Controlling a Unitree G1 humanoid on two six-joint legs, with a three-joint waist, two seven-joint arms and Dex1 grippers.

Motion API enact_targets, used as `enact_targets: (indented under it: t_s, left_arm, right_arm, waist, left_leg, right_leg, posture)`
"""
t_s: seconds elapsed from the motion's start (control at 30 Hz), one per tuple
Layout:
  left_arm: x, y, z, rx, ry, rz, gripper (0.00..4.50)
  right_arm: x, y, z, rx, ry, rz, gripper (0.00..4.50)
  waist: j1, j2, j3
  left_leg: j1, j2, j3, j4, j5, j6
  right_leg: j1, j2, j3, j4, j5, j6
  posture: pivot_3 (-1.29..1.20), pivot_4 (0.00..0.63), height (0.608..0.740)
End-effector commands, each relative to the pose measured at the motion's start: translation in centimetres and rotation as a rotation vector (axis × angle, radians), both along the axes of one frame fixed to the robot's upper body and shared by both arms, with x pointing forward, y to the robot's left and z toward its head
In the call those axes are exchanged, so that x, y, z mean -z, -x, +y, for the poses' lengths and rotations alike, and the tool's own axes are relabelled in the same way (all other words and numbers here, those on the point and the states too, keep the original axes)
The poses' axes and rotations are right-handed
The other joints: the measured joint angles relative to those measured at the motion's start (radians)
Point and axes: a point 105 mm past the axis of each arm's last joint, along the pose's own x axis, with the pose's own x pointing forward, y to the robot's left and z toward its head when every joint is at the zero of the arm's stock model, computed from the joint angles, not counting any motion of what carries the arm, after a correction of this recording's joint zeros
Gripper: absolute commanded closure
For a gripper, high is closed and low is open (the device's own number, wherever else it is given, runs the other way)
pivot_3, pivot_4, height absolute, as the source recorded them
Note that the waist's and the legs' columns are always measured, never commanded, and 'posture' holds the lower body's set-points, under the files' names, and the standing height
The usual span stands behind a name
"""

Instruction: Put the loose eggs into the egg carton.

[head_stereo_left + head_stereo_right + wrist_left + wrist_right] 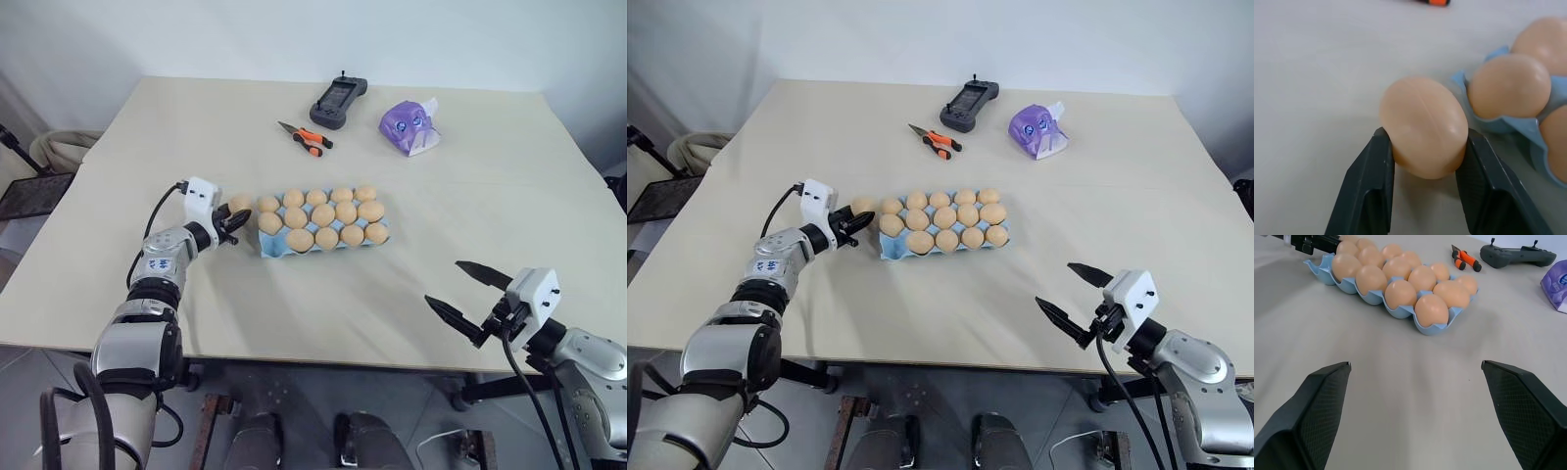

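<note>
Closest to the robot, the right gripper (468,292) hangs over the front right part of the table (470,166). Its two black fingers are spread wide w/ nothing between them. It points level, twd the left and the middle of the table.

Next, the left arm is stretched fwd. The left gripper (1422,147) is level and its two fingers press on both sides of one loose egg (1424,126). That egg sits on the table, just beside the left end of the egg carton (269,247).

The blue carton lies in the middle of the table, w/ tan eggs in its cups.

Far side: orange-handled pliers (307,139), then a dark handheld controller (338,102), and a purple pack (409,125) to the right of them. None of these are near the carton.
</note>
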Motion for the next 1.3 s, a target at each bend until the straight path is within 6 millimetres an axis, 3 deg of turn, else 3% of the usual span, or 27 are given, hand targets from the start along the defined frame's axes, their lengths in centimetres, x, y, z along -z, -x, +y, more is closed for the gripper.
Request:
enact_targets:
  t_s: [0.03, 0.17, 0.33, 0.5, 0.7, 0.8, 0.97, 1.07, 1.3]
  left_arm:
    - [-2.3, 1.2, 1.4, 0.050, 0.009, -0.160, 3.07]
    - [-3.0, 3.8, 0.9, 0.243, -0.032, -0.242, 3.07]
    - [-2.2, 6.3, -2.2, 0.483, -0.082, -0.210, 3.07]
    - [-1.5, 7.4, -4.7, 0.584, -0.082, -0.185, 3.07]
    - [-0.7, 7.5, -5.7, 0.593, -0.073, -0.157, 3.07]
    - [-1.0, 6.7, -5.0, 0.515, -0.079, -0.172, 2.19]
    - [-2.2, 7.1, -2.5, 0.441, -0.092, -0.229, 0.54]
    - [-2.6, 7.7, -1.1, 0.409, -0.096, -0.240, 0.54]
    - [-1.1, 13.5, 3.5, 0.440, -0.231, -0.154, 0.54]
  right_arm:
    - [-1.0, 0.2, 0.3, -0.010, -0.009, -0.037, 0.00]
    - [-0.9, 0.2, 0.2, -0.013, -0.008, -0.031, 0.00]
    - [-0.8, 0.0, 0.3, -0.017, -0.007, -0.027, 0.00]
    - [-0.8, -0.1, 0.6, -0.020, -0.012, -0.030, 0.00]
    - [-0.7, 0.1, 0.9, -0.017, -0.018, -0.030, 0.00]
    - [-0.7, 0.1, 1.0, -0.020, -0.021, -0.032, 0.00]
    - [-0.8, 0.1, 0.8, -0.017, -0.020, -0.032, 0.00]
    - [-0.7, 0.1, 0.7, -0.016, -0.018, -0.031, 0.00]
    - [-0.9, 0.5, -1.3, 0.002, 0.031, -0.015, 0.00]
  waist:
    - [-0.003, 0.000, 0.000]
    - [-0.001, 0.000, 0.000]
    - [0.005, 0.000, 0.000]
    - [0.002, 0.000, 0.000]
    - [-0.001, 0.000, 0.000]
    - [0.000, 0.000, 0.000]
    - [-0.003, 0.000, 0.000]
    - [-0.002, 0.000, 0.000]
    - [-0.012, 0.001, 0.000]
  left_leg:
    - [0.000, 0.000, 0.000, 0.000, 0.000, 0.000]
    - [0.000, 0.000, 0.000, 0.000, 0.000, 0.000]
    - [0.000, 0.000, -0.001, 0.001, 0.000, 0.000]
    - [0.000, 0.000, -0.001, 0.001, 0.000, 0.001]
    - [0.001, 0.000, -0.001, 0.001, 0.001, 0.001]
    - [0.000, 0.000, -0.001, 0.001, 0.001, 0.001]
    - [0.001, 0.000, -0.001, 0.001, 0.001, 0.001]
    - [0.001, 0.000, -0.001, 0.000, 0.001, 0.001]
    - [0.001, 0.001, -0.001, -0.002, 0.000, 0.000]
  right_leg:
    - [0.000, 0.000, 0.000, 0.000, 0.000, 0.000]
    - [0.000, 0.000, 0.000, 0.000, 0.000, 0.000]
    - [0.001, -0.001, 0.000, 0.000, 0.000, 0.000]
    - [0.001, -0.001, 0.001, 0.000, 0.000, 0.000]
    - [0.001, -0.001, 0.001, 0.001, 0.000, 0.000]
    - [0.001, -0.001, 0.001, 0.002, 0.000, 0.000]
    - [0.001, -0.001, 0.001, 0.002, 0.000, 0.000]
    - [0.001, -0.001, 0.001, 0.001, 0.000, 0.000]
    - [0.001, -0.001, 0.002, -0.001, 0.000, -0.001]
  posture:
    - [0.00, 0.150, 0.740]
    - [0.00, 0.150, 0.740]
    - [0.00, 0.150, 0.740]
    - [0.00, 0.150, 0.740]
    - [0.00, 0.150, 0.740]
    - [0.00, 0.150, 0.740]
    - [0.00, 0.150, 0.740]
    - [0.00, 0.150, 0.740]
    - [0.00, 0.150, 0.740]
